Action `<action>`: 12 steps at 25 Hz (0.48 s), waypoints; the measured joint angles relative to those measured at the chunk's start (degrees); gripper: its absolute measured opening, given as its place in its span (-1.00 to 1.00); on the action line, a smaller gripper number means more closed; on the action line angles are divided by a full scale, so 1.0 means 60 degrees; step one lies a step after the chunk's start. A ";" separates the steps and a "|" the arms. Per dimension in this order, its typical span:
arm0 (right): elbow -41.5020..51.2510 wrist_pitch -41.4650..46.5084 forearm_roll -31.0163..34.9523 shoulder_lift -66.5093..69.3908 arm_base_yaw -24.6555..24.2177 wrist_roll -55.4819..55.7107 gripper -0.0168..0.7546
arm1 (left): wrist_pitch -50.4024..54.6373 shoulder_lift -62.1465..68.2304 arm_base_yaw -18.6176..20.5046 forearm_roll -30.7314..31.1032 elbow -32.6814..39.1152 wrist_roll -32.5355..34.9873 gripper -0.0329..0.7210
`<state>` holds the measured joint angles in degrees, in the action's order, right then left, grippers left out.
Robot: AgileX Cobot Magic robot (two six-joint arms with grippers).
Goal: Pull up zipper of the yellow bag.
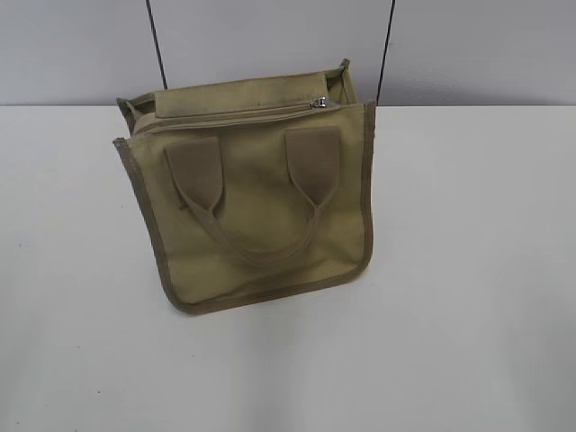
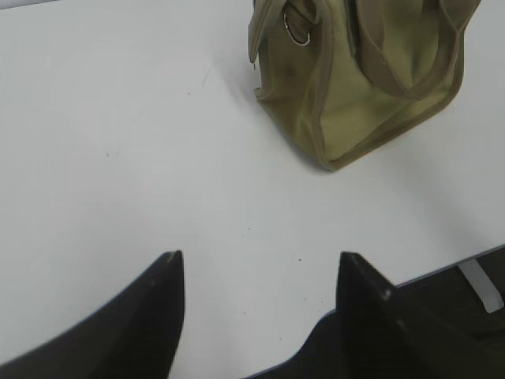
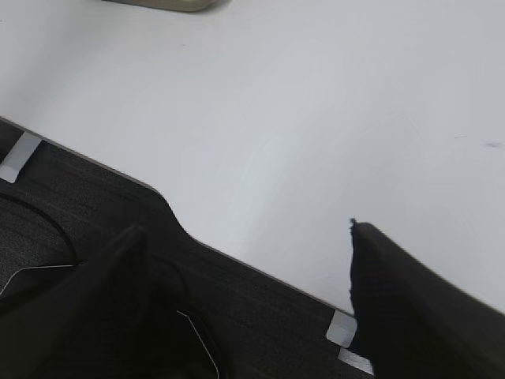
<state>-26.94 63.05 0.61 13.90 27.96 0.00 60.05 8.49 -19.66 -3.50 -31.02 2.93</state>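
Note:
The yellow bag (image 1: 256, 202) stands on the white table, its handle loop facing me in the exterior view. The silver zipper pull (image 1: 319, 103) sits at the right end of the tan zipper line along the top edge. No gripper shows in the exterior view. In the left wrist view the bag (image 2: 359, 87) is at the top right, with a metal ring (image 2: 298, 30) on its side. My left gripper (image 2: 260, 264) is open and empty over bare table, well short of the bag. My right gripper (image 3: 245, 233) is open and empty over the table's front edge; only a sliver of the bag (image 3: 170, 4) shows there.
The white table (image 1: 468, 315) spreads around the bag. A grey wall with two dark cables (image 1: 157, 45) stands behind. The table's front edge (image 3: 237, 254) has a cut-out notch, with dark floor and tape marks (image 3: 17, 156) below.

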 joint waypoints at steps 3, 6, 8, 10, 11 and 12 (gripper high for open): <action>0.0000 -0.0018 0.0071 -0.0073 -0.0553 0.0000 0.54 | 0.0000 -0.0092 0.0410 0.0000 0.0000 0.0000 0.30; 0.0012 -0.0028 0.0167 -0.0490 -0.1801 0.0000 0.54 | -0.0009 -0.0509 0.1302 0.0000 0.0045 0.0000 0.30; 0.0014 -0.0028 0.0187 -0.0887 -0.2723 0.0000 0.54 | 0.0000 -0.0824 0.1963 0.0000 0.0053 0.0000 0.30; 0.0014 -0.0028 0.0187 -0.1219 -0.3583 0.0000 0.54 | 0.0000 -0.1112 0.2593 0.0000 0.0053 0.0000 0.30; 0.0014 -0.0028 0.0187 -0.1448 -0.3999 0.0000 0.54 | 0.0000 -0.1295 0.2805 0.0000 0.0053 0.0000 0.30; 0.0014 -0.0028 0.0187 -0.1646 -0.4359 0.0000 0.54 | 0.0000 -0.1412 0.3002 0.0000 0.0053 0.0000 0.29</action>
<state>-26.85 62.88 1.73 4.02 1.81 0.00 60.05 0.02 -1.64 -3.50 -30.70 2.93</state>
